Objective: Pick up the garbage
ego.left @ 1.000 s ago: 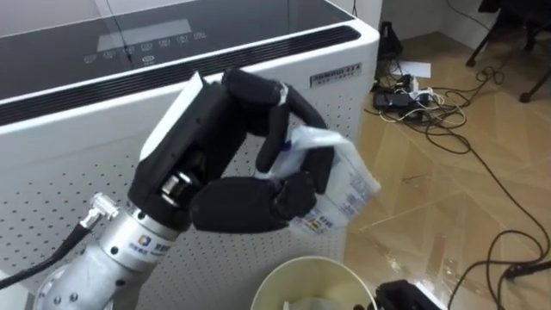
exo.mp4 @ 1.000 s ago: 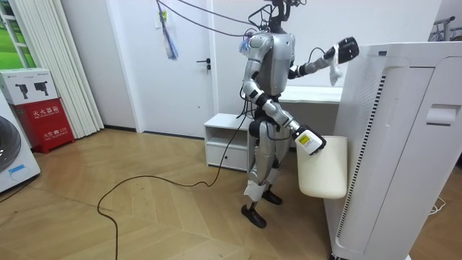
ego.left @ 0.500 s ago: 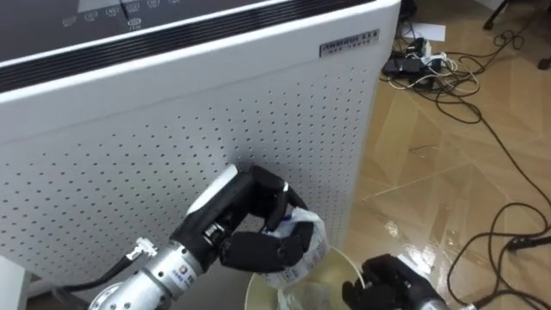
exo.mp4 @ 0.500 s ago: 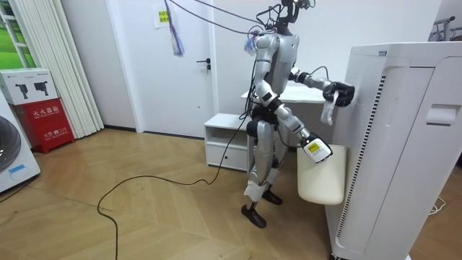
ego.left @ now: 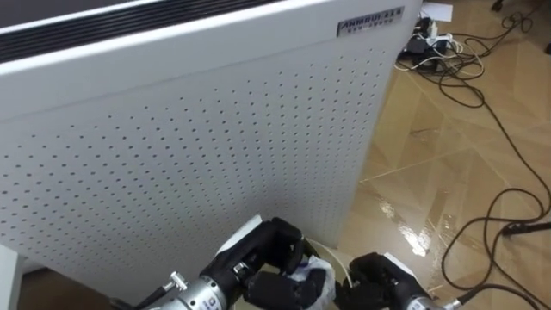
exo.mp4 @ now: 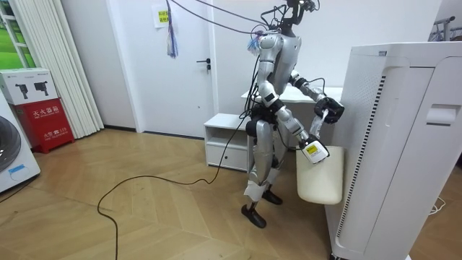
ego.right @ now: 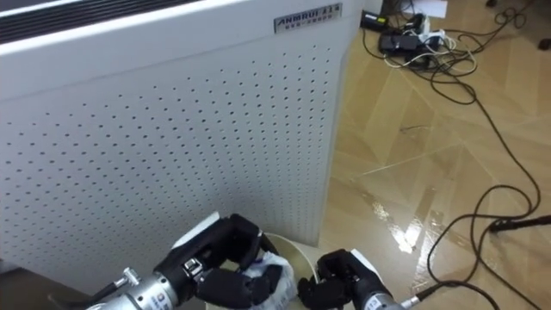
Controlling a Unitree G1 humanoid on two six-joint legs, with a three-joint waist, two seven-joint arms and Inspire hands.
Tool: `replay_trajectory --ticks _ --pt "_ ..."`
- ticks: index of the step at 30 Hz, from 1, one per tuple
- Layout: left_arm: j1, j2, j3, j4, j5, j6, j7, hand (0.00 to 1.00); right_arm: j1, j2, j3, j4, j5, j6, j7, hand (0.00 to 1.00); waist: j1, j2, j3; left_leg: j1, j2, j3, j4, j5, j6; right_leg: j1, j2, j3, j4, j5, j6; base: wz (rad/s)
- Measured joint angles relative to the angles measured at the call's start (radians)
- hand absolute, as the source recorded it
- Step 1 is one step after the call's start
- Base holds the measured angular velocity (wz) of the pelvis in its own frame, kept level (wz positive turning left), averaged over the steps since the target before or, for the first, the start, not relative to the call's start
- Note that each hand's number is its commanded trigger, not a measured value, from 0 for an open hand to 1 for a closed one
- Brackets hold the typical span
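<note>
My left hand (ego.left: 258, 274) is shut on the garbage, a crumpled clear-and-white plastic wrapper (ego.left: 312, 282). It holds the wrapper low at the mouth of a white bin (ego.right: 291, 251). In the room view the wrapper (exo.mp4: 317, 127) hangs from the left hand (exo.mp4: 333, 109) just above the bin (exo.mp4: 321, 175). My right hand (ego.left: 379, 277) grips the bin at its rim and carries it off the floor against a big white perforated appliance (ego.left: 172, 146). The bin's inside is mostly hidden by both hands.
I stand close to the tall white appliance (exo.mp4: 393, 144), which fills the space ahead. Cables and a power strip (ego.left: 439, 52) lie on the wooden floor to the right. Behind me stand a low white cabinet (exo.mp4: 224, 141) and a desk.
My left hand has come down with the wrapper from near the appliance's top to the bin's mouth. The eye views have tilted downward. The right hand still holds the bin.
</note>
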Motion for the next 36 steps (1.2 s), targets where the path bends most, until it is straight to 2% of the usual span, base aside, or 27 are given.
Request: replay_trajectory --ticks 11,18,26,33,35,36 --pt "0.001 -0.009 -0.004 0.03 0.002 0.009 -0.002 0.0 -0.007 0.006 0.0 0.002 0.022 0.0 0.009 1.0 0.0 -0.018 -0.0012 -0.024 -0.002 0.005 0.019 0.001 0.002 -0.025 -0.008 -0.004 0.024 -0.001 0.0 0.01" --pt "0.004 -0.004 0.0 0.036 0.048 0.012 0.004 0.0 -0.007 0.007 0.0 0.012 0.022 0.0 0.008 1.0 0.002 -0.019 -0.002 -0.021 -0.001 0.005 0.03 0.001 0.002 -0.016 -0.008 -0.013 0.028 -0.001 -0.001 0.01" --pt "0.007 -0.004 0.0 0.036 0.049 0.012 0.004 0.0 -0.002 0.007 0.002 0.012 0.025 -0.005 0.009 1.0 0.002 -0.023 -0.0045 -0.014 -0.001 0.005 0.03 0.001 0.003 -0.008 -0.009 -0.013 0.026 -0.002 -0.001 0.0" --pt "0.033 -0.003 0.001 0.036 0.107 0.013 0.005 0.0 0.048 0.006 0.0 0.013 0.028 -0.006 0.013 1.0 -0.002 -0.029 -0.0117 0.013 -0.002 0.007 0.015 0.001 0.003 0.017 -0.007 -0.014 0.015 -0.003 -0.001 0.0" --pt "0.058 0.001 0.004 0.035 0.107 0.013 0.007 0.0 0.075 0.006 0.0 0.012 0.031 -0.006 0.013 1.0 -0.002 -0.032 -0.0172 0.031 -0.002 0.009 0.011 0.001 0.002 0.036 -0.005 -0.014 0.009 -0.004 0.0 0.0" --pt "0.079 0.003 0.008 0.03 0.109 0.013 0.009 0.0 0.09 0.006 -0.001 0.012 0.036 -0.006 0.015 1.0 -0.003 -0.036 -0.0238 0.041 -0.002 0.012 0.007 0.001 0.002 0.043 -0.001 -0.012 0.005 -0.005 0.0 0.0"
